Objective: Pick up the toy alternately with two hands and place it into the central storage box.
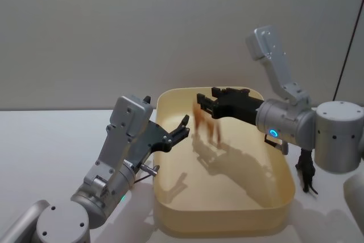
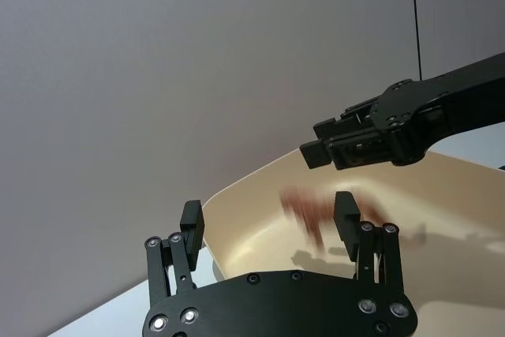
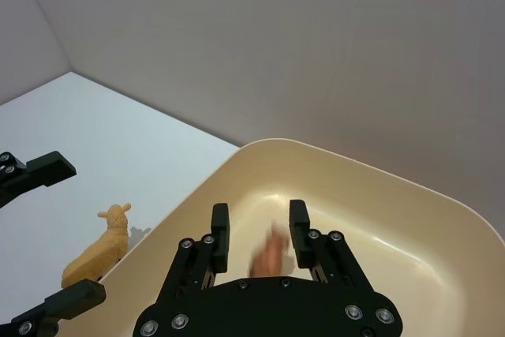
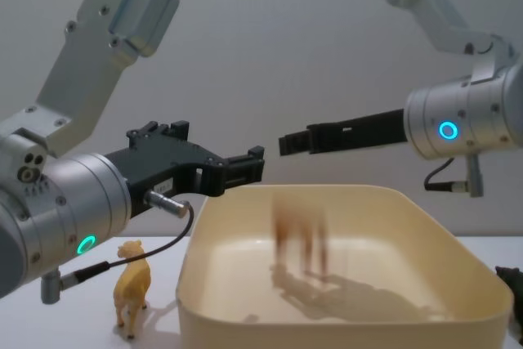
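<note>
Right pincer (image 1: pixel 200 103): over the far half of the storage box (image 1: pixel 227 229), fingers (image 3: pixel 219 222) spread apart, gripping nothing.
Brown toy animal (image 4: pixel 298 230): blurred, upright, just beneath the right pincer and clear of it, within the box walls; contact with the box floor cannot be told.
Left pincer (image 1: pixel 183 126): at the box's left rim, fingers (image 2: pixel 192 217) apart, empty.
Yellow animal figure (image 4: pixel 132 284): standing on the tabletop (image 1: pixel 45 140), just left of the box.
Black animal figure (image 1: pixel 309 177): on the tabletop, right of the box.
</note>
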